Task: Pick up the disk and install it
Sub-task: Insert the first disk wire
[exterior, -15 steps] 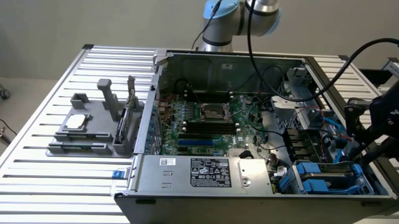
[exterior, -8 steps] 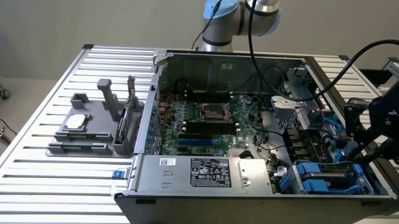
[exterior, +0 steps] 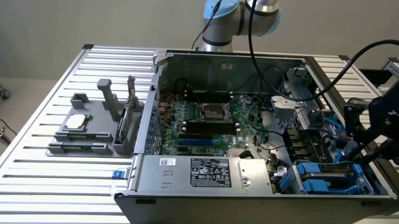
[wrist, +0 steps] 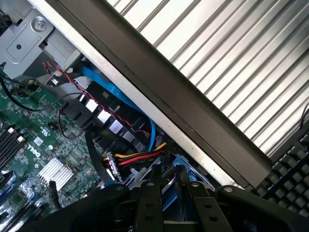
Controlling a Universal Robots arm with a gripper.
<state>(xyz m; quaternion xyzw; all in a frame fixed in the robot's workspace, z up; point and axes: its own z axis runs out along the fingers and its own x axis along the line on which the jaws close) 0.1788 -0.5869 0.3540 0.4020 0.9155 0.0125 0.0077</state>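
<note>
The disk (exterior: 339, 169), a silver-grey slab in a blue carrier frame, sits low in the drive bay at the front corner of the open computer case, on the exterior view's right. My black gripper (exterior: 354, 156) reaches down onto it from above. In the wrist view, the gripper (wrist: 169, 180) has its two dark fingers (wrist: 148, 198) standing close together with a strip of the disk's blue carrier (wrist: 169, 202) between them. Most of the disk is hidden below the fingers there.
The silver power supply box (exterior: 212, 171) lies beside the bay, with the motherboard (exterior: 206, 121) behind it. Blue, red and yellow cables (wrist: 135, 157) run close to the fingers, under the case's side wall (wrist: 169, 101). A grey fixture (exterior: 93, 130) stands on the slatted table. A keyboard (wrist: 289, 169) lies outside the case.
</note>
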